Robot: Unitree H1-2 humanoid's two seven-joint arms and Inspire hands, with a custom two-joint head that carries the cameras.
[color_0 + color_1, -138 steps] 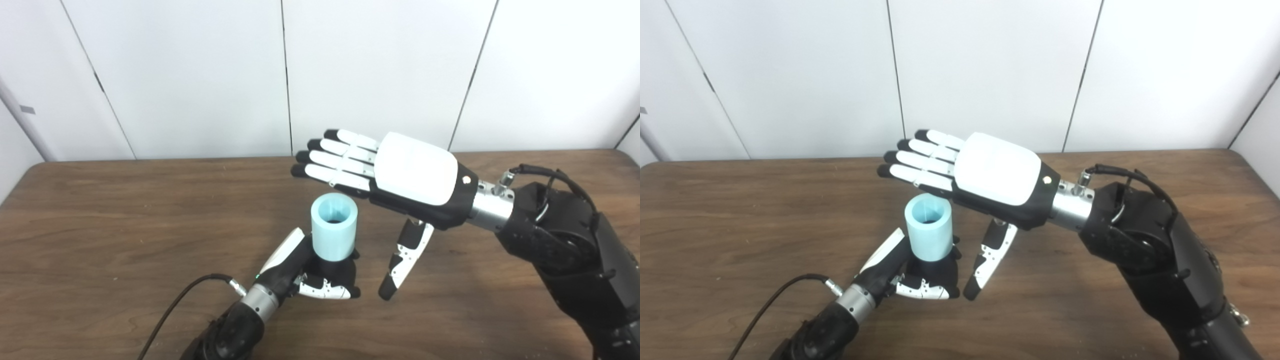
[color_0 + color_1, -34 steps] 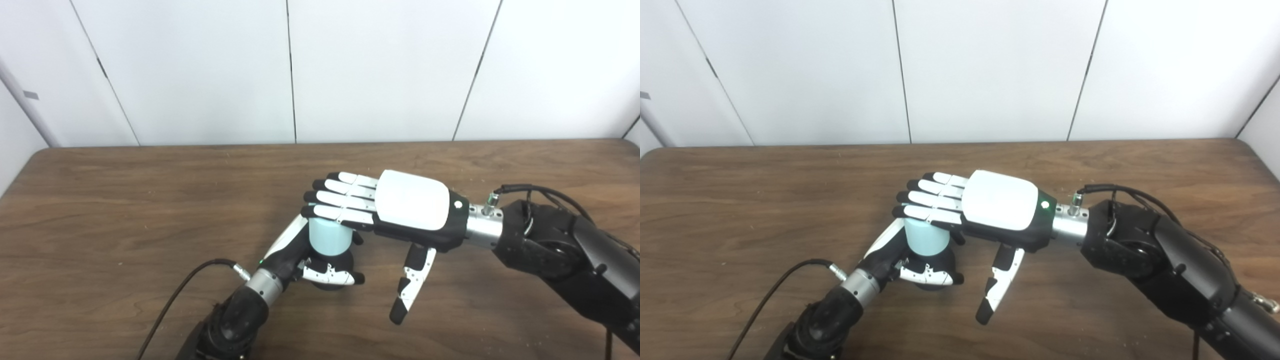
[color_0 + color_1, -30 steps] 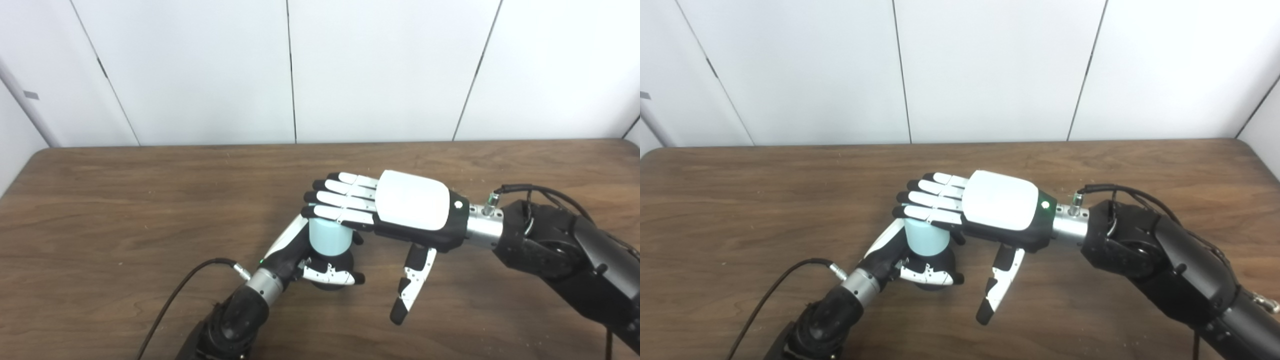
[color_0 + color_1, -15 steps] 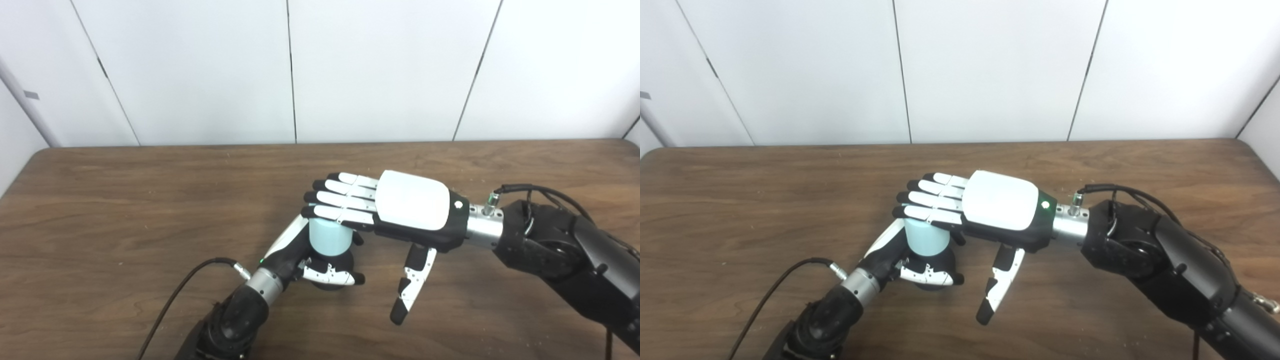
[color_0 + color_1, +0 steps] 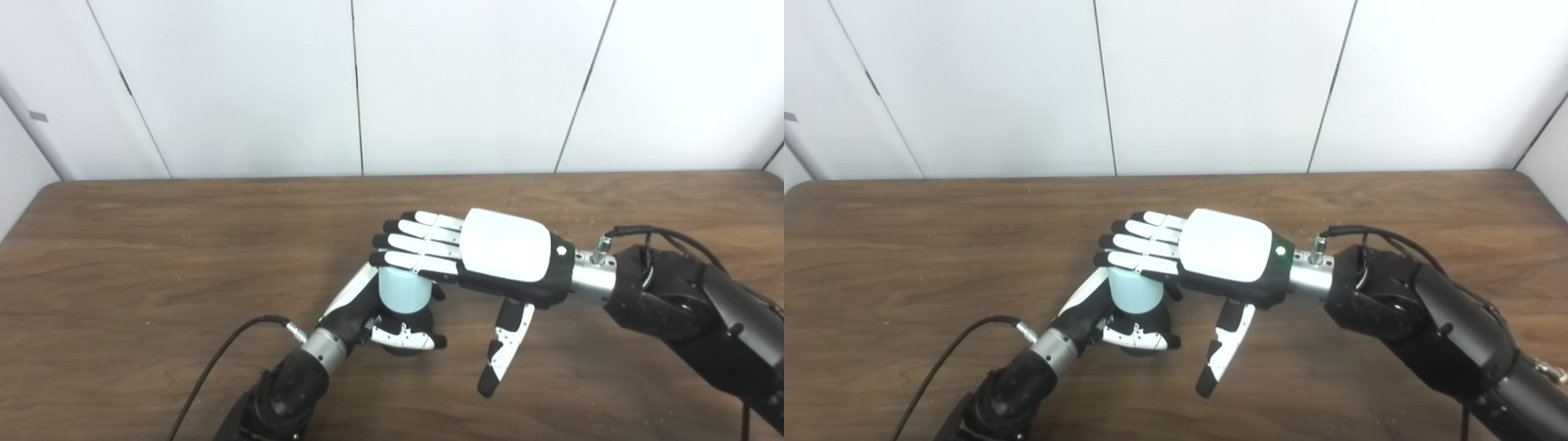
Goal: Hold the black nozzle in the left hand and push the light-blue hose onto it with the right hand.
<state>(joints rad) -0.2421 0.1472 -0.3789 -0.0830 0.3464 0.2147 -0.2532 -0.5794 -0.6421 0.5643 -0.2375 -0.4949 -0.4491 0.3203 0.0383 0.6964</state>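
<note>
hose (image 5: pixel 401 293): short, wide, light-blue cylinder, smooth matte wall, upright near table (image 5: pixel 122 257) middle, top end hidden under right hand. nozzle (image 5: pixel 401 350): black, only low rounded base shows beneath hose, most of it hidden by fingers. left hand (image 5: pixel 373 318): closed round nozzle base and hose foot, thumb across front. right hand (image 5: pixel 490 257): flat, palm down, fingers (image 5: pixel 416 262) straight and together, lying on hose top, thumb hanging down free; grips nothing.
</note>
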